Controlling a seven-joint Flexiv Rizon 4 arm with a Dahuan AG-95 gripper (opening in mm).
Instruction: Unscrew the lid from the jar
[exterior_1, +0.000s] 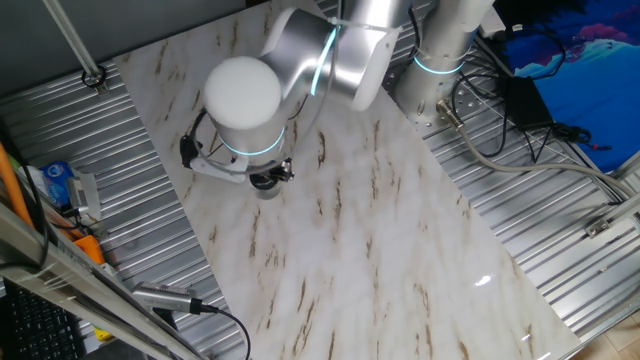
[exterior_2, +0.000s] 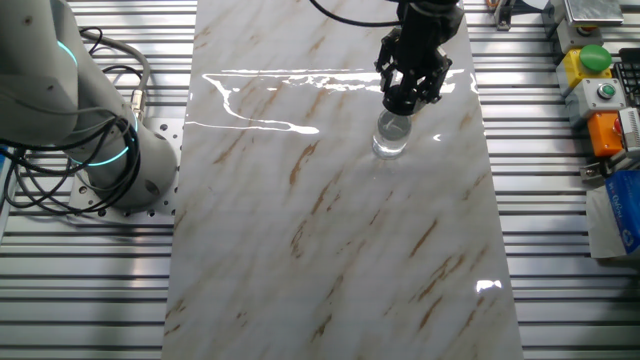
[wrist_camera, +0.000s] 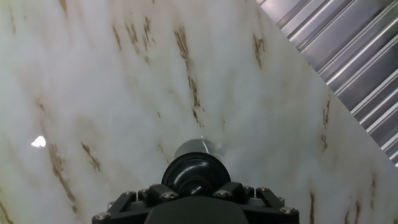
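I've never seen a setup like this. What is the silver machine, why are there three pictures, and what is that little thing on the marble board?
The silver machine is a robot arm with jointed tubes. At its tip sits the end effector, a two-finger clamp. Two pictures come from fixed cameras looking down at the table from different sides; the third comes from a camera on the hand itself, looking along the fingers.

On the marble-patterned board stands one small clear jar with a round black lid. The end effector is lowered right onto the top of the jar, its fingers around the lid, apparently gripping it. Whether the lid has loosened yet cannot be told from these pictures. Around the board lies ribbed metal table with cables and control boxes at the edges.
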